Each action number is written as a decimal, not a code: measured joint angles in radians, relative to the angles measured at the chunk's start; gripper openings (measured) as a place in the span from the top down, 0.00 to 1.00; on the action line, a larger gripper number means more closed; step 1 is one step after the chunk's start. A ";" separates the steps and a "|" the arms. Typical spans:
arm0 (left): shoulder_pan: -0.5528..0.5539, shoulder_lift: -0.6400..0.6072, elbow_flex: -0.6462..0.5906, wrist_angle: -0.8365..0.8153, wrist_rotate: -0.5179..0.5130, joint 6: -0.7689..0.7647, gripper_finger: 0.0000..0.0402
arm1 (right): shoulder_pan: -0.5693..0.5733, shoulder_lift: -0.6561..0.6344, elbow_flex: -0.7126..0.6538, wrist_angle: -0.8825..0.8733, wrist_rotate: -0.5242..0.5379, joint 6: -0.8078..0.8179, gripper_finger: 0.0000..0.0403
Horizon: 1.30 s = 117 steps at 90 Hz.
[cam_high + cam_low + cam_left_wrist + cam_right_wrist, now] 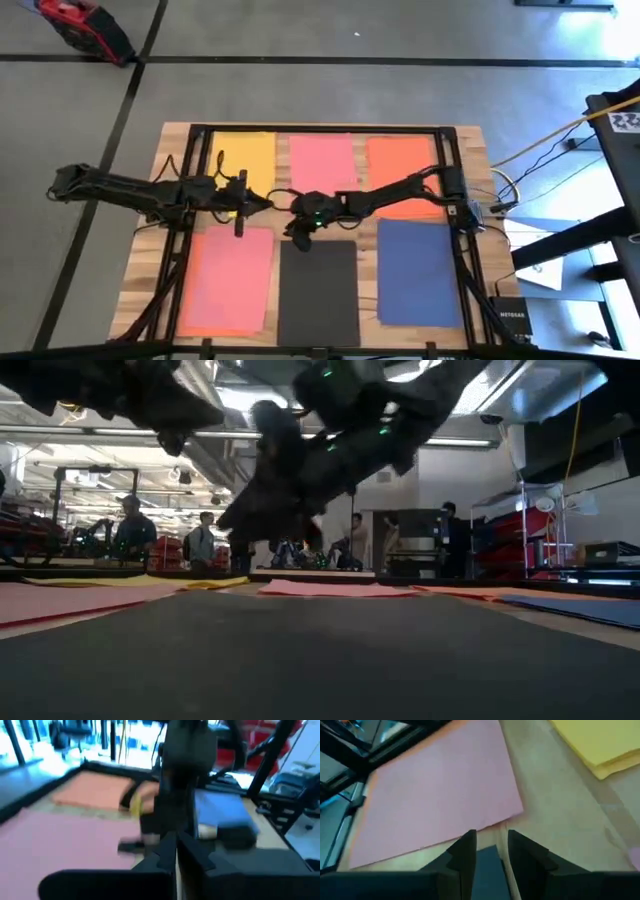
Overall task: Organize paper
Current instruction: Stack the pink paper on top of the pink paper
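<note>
while the narrowly parted right end effector (490,847) hovers, pink paper (435,795) lies just ahead.

Tabletop (478,180): pale wood with visible grain, matt, bounded by a dark frame (320,129) that looks like metal. Yellow paper (252,158), upper pink paper (322,160), orange paper (395,160), lower pink paper (228,285), black paper (320,290) and dark blue paper (418,270): thin, smooth sheets with a flat, matt finish. The yellow one shows layered edges in the right wrist view (600,745), as of several sheets. Left gripper (262,203) and right gripper (297,238): dark, matt fingers (465,852), seemingly plastic. Floor (320,90): grey, smooth, slightly sheened.
</note>
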 joint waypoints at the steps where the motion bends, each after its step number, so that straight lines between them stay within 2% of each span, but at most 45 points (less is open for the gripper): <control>1: 0.000 -0.001 0.000 0.002 0.000 0.002 1.00 | 0.000 0.007 0.007 -0.005 0.000 0.000 0.75; 38: 0.000 -0.017 -0.003 0.021 -0.002 0.053 1.00 | -0.032 0.125 0.113 -0.024 0.010 0.004 0.74; 60: 0.000 -0.017 -0.003 0.021 -0.002 0.055 1.00 | -0.037 0.143 0.134 -0.027 0.000 0.034 0.56; 68: 0.000 -0.017 -0.003 0.020 -0.001 0.056 1.00 | -0.037 0.143 0.135 -0.026 0.007 0.035 0.53; 90: 0.000 -0.017 -0.003 0.012 -0.001 0.055 1.00 | -0.041 0.175 0.137 0.021 0.001 0.077 0.52; 100: 0.000 -0.017 -0.003 0.014 0.000 0.055 1.00 | -0.046 0.220 0.188 0.033 -0.066 0.122 0.52; 117: 0.000 -0.017 -0.002 0.012 0.001 0.055 1.00 | -0.044 0.254 0.248 0.017 -0.064 0.122 0.52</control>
